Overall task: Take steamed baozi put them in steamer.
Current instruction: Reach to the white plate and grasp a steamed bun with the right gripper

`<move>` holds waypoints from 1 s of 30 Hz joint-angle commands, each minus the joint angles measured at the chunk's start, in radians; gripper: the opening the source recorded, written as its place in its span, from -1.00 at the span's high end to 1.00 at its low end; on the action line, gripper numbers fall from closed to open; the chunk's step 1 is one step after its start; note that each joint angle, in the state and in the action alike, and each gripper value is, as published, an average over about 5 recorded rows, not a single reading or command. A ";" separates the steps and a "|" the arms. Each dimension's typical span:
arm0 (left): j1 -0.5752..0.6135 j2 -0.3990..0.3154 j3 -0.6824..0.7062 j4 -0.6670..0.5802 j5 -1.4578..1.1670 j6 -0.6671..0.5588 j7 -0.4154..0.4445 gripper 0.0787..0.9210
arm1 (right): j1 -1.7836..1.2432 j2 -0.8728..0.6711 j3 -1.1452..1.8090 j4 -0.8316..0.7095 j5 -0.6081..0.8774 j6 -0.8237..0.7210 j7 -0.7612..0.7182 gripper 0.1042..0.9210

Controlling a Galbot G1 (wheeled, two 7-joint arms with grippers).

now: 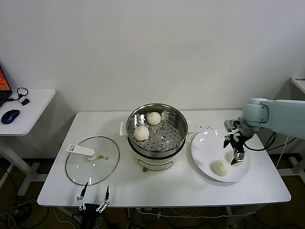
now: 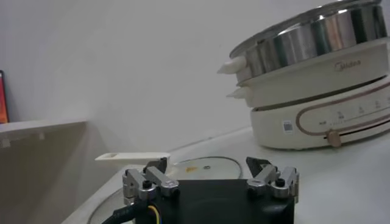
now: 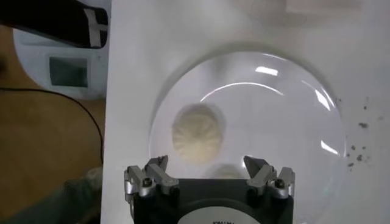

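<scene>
You have two pleated white baozi (image 1: 147, 125) sitting upright on the perforated tray inside the steamer (image 1: 177, 116); two more baozi (image 1: 221, 167) lie right of the steamer.

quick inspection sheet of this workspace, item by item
surface: white table, no spills seen
job's things: two steamed baozi in the steamer; two baozi on the white plate
clutter: glass lid flat on the table, left of the steamer
grippers: right gripper open above the plate; left gripper open, idle at the table's near edge
cables: some on the floor under the table
surroundings: side table with mouse
</scene>
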 commanded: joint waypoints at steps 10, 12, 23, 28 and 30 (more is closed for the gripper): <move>0.001 0.004 -0.010 0.008 0.002 -0.004 0.000 -0.77 | -0.259 -0.015 0.158 -0.029 -0.091 -0.039 0.064 -0.76; 0.000 0.004 -0.011 0.010 0.003 -0.005 0.000 -0.77 | -0.268 -0.013 0.165 -0.038 -0.097 -0.038 0.065 -0.76; -0.003 0.003 -0.013 0.017 0.011 -0.009 -0.003 -0.77 | -0.290 0.001 0.191 -0.071 -0.122 -0.036 0.073 -0.76; -0.003 0.002 -0.013 0.015 0.012 -0.011 -0.002 -0.77 | -0.291 0.004 0.191 -0.074 -0.133 -0.036 0.076 -0.67; -0.002 0.002 -0.014 0.014 0.012 -0.011 -0.002 -0.77 | -0.292 0.003 0.193 -0.074 -0.138 -0.036 0.079 -0.56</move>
